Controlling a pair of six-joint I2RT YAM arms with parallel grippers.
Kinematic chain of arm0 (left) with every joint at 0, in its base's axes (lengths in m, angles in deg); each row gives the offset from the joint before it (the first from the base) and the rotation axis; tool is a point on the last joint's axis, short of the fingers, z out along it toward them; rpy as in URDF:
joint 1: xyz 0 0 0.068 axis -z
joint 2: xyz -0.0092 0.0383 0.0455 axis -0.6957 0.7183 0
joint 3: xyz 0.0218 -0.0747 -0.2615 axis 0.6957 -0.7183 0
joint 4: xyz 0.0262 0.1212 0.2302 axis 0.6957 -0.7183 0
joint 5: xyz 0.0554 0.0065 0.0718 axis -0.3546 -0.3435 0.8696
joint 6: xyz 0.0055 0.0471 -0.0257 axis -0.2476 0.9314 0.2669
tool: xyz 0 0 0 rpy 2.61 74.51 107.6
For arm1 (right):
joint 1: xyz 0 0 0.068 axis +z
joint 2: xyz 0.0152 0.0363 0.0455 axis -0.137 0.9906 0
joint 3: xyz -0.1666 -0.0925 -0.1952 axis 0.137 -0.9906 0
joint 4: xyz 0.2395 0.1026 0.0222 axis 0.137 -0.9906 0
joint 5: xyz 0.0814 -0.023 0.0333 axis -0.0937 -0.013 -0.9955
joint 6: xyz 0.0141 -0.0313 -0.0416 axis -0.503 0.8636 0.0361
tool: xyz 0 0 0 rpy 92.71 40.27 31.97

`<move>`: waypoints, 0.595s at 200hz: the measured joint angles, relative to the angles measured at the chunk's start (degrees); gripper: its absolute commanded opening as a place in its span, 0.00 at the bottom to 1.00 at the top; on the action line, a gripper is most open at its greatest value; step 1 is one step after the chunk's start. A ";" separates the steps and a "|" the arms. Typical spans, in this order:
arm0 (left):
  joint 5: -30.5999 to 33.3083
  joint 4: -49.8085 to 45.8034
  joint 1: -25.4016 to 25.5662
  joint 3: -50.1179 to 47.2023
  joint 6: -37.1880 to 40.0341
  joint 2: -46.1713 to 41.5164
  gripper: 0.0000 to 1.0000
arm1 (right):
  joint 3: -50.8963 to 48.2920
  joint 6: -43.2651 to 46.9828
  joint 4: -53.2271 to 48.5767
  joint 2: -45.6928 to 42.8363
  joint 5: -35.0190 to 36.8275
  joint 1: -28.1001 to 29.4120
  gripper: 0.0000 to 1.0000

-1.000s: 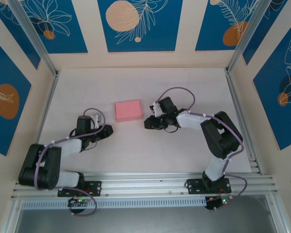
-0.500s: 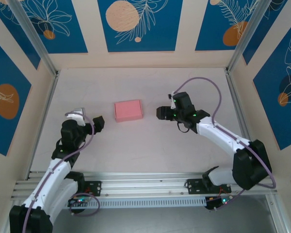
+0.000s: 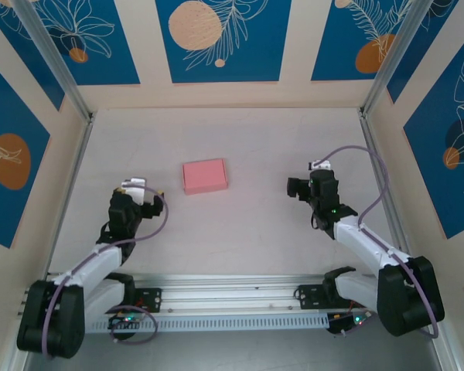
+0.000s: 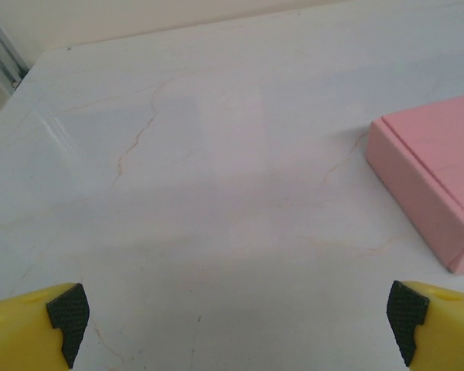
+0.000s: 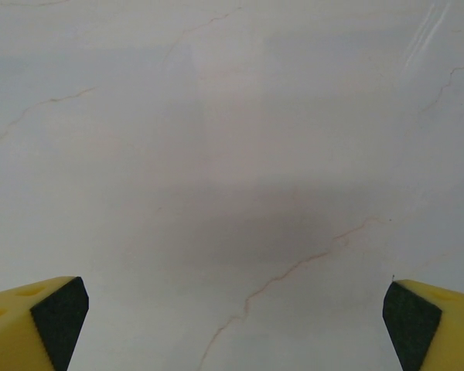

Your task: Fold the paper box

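Centrally, closed pink box (image 3: 205, 176) flat on table (image 3: 247, 135), left gripper (image 3: 151, 202) near-left, right gripper (image 3: 293, 187) right, both wide, empty.

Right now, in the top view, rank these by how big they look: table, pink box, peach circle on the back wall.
1. table
2. peach circle
3. box, only slightly smaller-looking than the circle; the circle is on the far wall, so their order is unsure.

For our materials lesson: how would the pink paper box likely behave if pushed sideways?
The paper box looks like thin folded card: probably light, easily dented. Lying low and flat on the smooth table, it would likely slide, not tip.
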 measured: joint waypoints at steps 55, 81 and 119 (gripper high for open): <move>-0.15 16.09 -0.83 0.31 1.53 16.46 1.00 | -3.58 2.73 15.74 6.21 -4.48 -7.45 1.00; -1.11 22.91 -1.16 2.62 1.53 26.05 1.00 | -4.15 3.13 21.97 11.19 -7.28 -9.25 1.00; -3.67 21.59 -2.19 6.71 1.36 29.38 1.00 | -4.17 4.96 30.62 17.77 -11.96 -10.27 1.00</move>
